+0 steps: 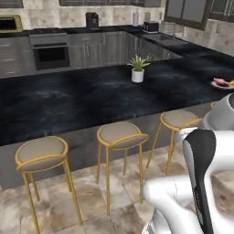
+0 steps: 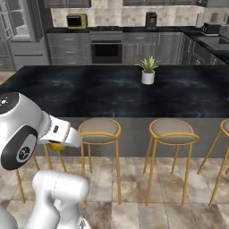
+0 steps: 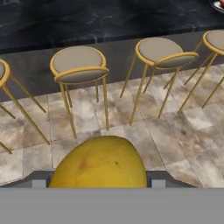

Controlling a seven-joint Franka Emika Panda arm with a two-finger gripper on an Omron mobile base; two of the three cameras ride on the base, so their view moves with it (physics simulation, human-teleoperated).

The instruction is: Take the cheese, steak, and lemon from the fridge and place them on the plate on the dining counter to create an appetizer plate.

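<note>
Gripper (image 3: pixel 99 186) fingers clamp the lemon (image 3: pixel 99 162) — carried low above the tiled floor, short of the dining counter (image 1: pixel 82 103). Gold-legged stools (image 1: pixel 119 136) line its near side. Far right on the counter sits the plate (image 1: pixel 218 85) — food already on it.

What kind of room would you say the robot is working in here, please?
A home kitchen with a dining bar, rendered: a long black dining counter lined with gold-legged stools, and a built-in oven among grey cabinets behind.
</note>
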